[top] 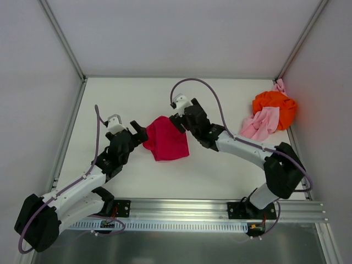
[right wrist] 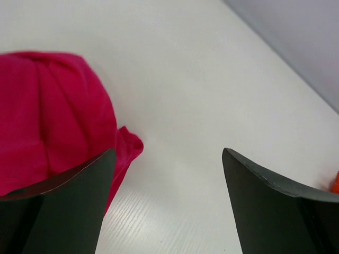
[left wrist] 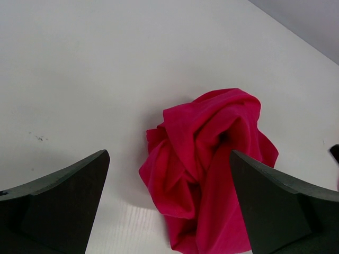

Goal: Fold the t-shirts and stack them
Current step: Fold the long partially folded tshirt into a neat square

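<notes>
Crimson t-shirt (top: 166, 146) is sitting in a crumpled lump roughly mid-table (top: 132, 99), right between the two arms, and neither arm has hold of it.

The left gripper (top: 138, 133) is at the shirt's left edge with its jaws spread as wide as they go. From its wrist cam the bunched cloth lies ahead, between and below the two fingers, but nothing is pinched.

The right gripper (top: 179, 122) is up at the shirt's top right corner, jaws also spread. Its wrist cam shows only bare table in the gap, with the cloth off to one side and partly hidden behind a finger. I honestly can't tell from overhead whether it's brushing the fabric or just beside it.

My read on why they're parked like this: one arm on each side means each can grab an edge and pull the wad out flat, which has to happen before any fold. Wide jaws make sense too, since the cloth is thick and bunched.

The orange t-shirt (top: 275, 107) and the pale pink t-shirt (top: 261, 124) are heaped together in the far right corner, touching each other and well away from the arms. I guess that keeps the middle free as the working spot. None of the three looks folded yet, so this seems like very early days.
</notes>
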Controlling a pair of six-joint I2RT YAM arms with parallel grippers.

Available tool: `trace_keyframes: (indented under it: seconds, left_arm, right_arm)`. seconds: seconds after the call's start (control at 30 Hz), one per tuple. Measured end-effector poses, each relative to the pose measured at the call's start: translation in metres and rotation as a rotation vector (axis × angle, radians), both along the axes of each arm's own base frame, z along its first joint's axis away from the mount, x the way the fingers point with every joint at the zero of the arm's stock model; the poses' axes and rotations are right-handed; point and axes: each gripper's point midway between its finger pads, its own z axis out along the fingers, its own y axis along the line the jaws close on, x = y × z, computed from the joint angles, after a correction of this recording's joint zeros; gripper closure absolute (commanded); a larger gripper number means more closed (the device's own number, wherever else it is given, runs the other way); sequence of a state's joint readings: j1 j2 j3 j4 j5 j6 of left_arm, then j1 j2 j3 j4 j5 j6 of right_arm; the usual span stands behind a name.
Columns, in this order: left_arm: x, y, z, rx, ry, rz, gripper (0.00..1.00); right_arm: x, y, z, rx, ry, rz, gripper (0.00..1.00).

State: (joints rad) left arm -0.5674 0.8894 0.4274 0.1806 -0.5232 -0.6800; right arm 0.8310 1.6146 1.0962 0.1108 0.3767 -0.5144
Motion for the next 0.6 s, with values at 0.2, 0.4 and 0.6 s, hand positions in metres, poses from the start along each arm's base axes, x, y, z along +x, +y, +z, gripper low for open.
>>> trace_keyframes:
  seconds: [0.2, 0.4, 0.6]
  left_arm:
    - [0.004, -0.015, -0.004, -0.006, 0.006, -0.068, 0.01]
    - [0.01, -0.06, -0.009, -0.028, -0.001, -0.29, 0.01]
    - [0.011, -0.091, -0.002, -0.092, -0.04, -0.442, 0.01]
  right_arm:
    - [0.002, -0.014, 0.041, 0.088, -0.133, -0.08, 0.13]
    - [-0.022, -0.022, 0.01, 0.025, -0.114, -0.099, 0.13]
    - [-0.033, -0.065, 0.0, -0.021, -0.141, -0.243, 0.13]
